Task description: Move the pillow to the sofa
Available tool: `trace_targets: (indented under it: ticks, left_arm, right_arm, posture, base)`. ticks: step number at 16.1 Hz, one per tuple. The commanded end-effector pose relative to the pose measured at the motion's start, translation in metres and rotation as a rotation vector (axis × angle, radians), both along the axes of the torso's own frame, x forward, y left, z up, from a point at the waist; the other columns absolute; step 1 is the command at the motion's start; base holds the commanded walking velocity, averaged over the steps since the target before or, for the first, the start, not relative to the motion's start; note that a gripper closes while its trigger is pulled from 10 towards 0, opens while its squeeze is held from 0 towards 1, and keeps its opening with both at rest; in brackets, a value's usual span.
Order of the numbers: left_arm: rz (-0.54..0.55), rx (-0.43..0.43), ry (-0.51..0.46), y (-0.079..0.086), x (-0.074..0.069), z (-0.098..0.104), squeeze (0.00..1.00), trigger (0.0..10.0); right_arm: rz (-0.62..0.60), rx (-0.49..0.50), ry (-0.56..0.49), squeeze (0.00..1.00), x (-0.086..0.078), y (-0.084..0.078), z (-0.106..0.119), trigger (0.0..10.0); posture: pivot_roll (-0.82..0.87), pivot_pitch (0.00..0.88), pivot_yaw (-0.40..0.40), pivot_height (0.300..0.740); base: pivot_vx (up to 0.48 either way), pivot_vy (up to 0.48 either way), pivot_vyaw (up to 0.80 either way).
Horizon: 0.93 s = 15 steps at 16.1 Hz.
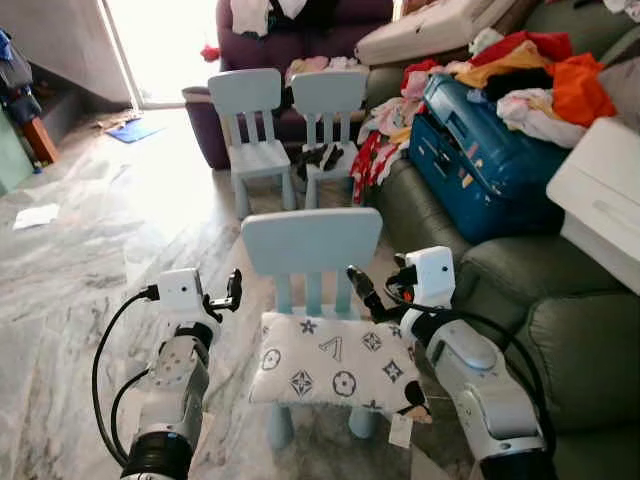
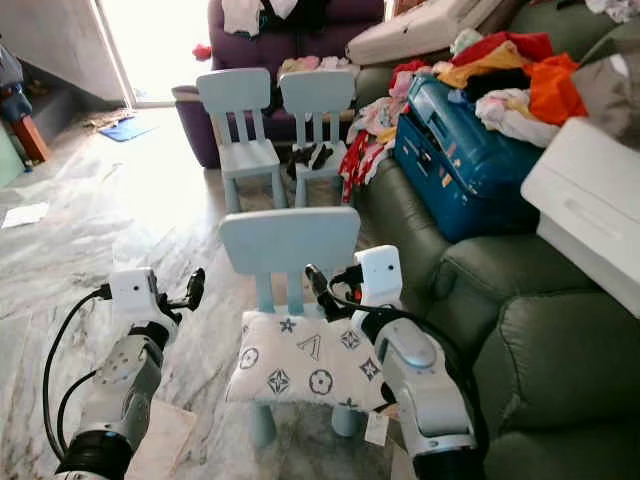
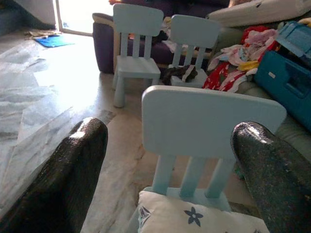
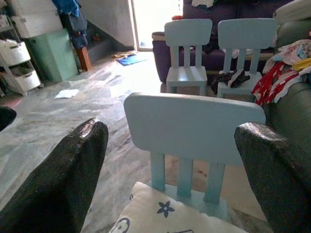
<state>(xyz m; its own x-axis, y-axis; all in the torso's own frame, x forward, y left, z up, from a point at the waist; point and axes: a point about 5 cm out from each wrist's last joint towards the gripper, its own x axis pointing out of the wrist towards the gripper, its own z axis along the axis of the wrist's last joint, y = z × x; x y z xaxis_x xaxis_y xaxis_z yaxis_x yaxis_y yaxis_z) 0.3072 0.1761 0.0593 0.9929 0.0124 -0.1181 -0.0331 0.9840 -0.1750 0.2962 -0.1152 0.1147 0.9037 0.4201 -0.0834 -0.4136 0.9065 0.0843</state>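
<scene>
A white pillow (image 1: 335, 365) printed with dark symbols lies on the seat of a light blue child's chair (image 1: 312, 240) right in front of me. My left gripper (image 1: 232, 290) is open, raised just left of the chair back and above the pillow's left edge. On the other side, my right gripper (image 1: 362, 290) is open near the pillow's back right corner. Neither touches the pillow. In the left wrist view the pillow (image 3: 194, 218) lies low between the spread black fingers (image 3: 73, 165). The right wrist view shows the pillow (image 4: 165, 213) the same way. The green sofa (image 1: 560, 330) stands close on my right.
A blue suitcase (image 1: 480, 150), a heap of clothes (image 1: 540, 70) and a white box (image 1: 600, 200) crowd the green sofa's far part. Two more light blue chairs (image 1: 250, 110) stand ahead before a purple sofa (image 1: 290, 40). Marble floor (image 1: 100, 240) stretches to the left.
</scene>
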Motion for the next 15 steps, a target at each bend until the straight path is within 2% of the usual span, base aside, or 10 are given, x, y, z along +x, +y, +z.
trace_targets:
  ticks: [1,10,15]
  left_arm:
    - [-0.004,-0.001,-0.008,0.0013,0.0015,0.002,0.0,10.0]
    - [0.007,-0.009,-0.013,0.0014,0.0006,0.0011,0.0,10.0]
    - [0.03,-0.007,0.005,0.0045,-0.0007,-0.0013,0.0,10.0]
  right_arm:
    - [0.002,0.007,-0.02,0.0,0.0017,0.0012,0.0062,10.0]
    - [0.006,0.006,-0.019,0.0,0.0014,0.0013,0.0063,10.0]
    - [0.017,0.01,-0.009,0.0,0.0002,0.0026,0.005,10.0]
  posture:
    - [-0.23,0.0,0.017,0.74]
    - [-0.24,0.001,0.014,0.74]
    - [-0.23,0.004,0.013,0.74]
  base:
    - [0.48,0.0,0.0]
    - [0.476,0.0,0.0]
    - [0.0,0.0,0.0]
